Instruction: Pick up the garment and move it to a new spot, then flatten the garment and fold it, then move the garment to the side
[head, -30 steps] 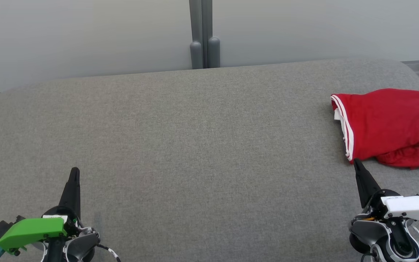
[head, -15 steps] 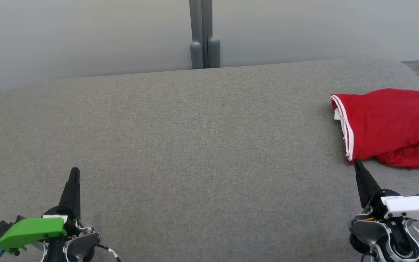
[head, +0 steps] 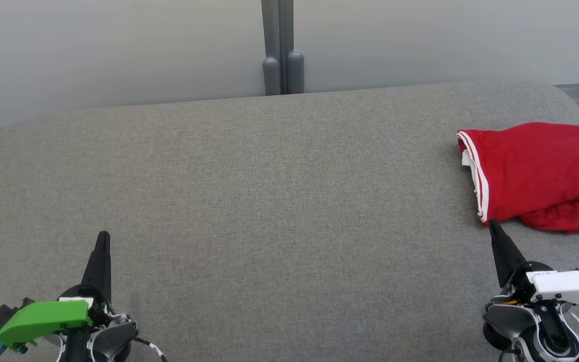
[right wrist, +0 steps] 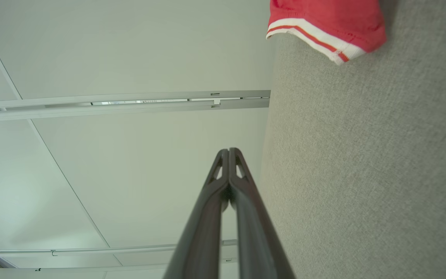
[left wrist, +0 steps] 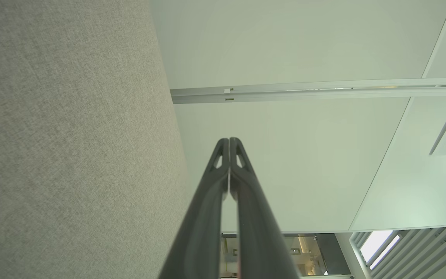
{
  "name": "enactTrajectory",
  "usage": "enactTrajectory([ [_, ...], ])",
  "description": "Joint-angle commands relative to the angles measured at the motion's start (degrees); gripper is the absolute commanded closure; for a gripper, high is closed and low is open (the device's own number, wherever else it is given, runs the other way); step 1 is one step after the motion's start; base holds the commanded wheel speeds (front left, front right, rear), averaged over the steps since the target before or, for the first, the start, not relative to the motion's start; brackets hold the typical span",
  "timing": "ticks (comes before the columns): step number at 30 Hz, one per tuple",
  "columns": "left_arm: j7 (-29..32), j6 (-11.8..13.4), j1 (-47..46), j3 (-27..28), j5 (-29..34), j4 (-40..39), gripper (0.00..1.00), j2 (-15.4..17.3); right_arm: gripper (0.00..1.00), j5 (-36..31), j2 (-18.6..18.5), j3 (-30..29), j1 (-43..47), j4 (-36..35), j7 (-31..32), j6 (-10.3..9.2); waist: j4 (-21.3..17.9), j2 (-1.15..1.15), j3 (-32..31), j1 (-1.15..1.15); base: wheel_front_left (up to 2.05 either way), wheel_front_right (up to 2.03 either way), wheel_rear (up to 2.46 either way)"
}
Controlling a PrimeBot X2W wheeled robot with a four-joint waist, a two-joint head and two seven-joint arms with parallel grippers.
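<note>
The left hand point(head: 102, 236) sits at the near left of the desk point(head: 279, 201), its two fingers pressed together along their length and holding nothing. The right hand point(head: 492, 224) sits at the near right, likewise fully closed and empty. The garment point(head: 536, 171) lies on the desk's far right side, just beyond the right hand, as a compact red bundle with a white-and-red striped hem on its left edge and a rumpled fold along its near edge. This arrangement fits two stages equally: a garment lying bundled and due for pickup, or a garment folded and set to the side. The pictures do not settle which. In either case, route any travel of the right hand clear of the near hem corner, since closed tips can snag loose cloth and drag it out of shape. In the head view the right fingertip meets that corner. The right wrist view shows bare desk between the tips and the hem, so the two are judged apart. The garment's right portion is cut off by the head view's edge. Its letters, its white panel and the number of layers cannot be made out. Behind the desk stand a pale wall point(head: 118, 50) and a grey post point(head: 282, 50).
</note>
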Motion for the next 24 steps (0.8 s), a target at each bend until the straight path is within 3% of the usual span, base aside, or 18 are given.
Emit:
enactTrajectory([
  [1, 0.10, -0.20, -0.78, 0.20, -0.07, -0.10, 1.00, 0.38, 1.00, 0.40, -0.25, 0.04, -0.35, 0.10, 0.33, 0.02, 0.00, 0.00, 0.00, 0.00, 0.00, 0.00, 0.00],
  [24, 0.10, -0.20, -0.77, 0.19, -0.08, -0.10, 1.00, 0.38, 1.00, 0.41, -0.25, 0.04, -0.35, 0.10, 0.32, 0.02, 0.00, 0.00, 0.00, 0.00, 0.00, 0.00, 0.00],
])
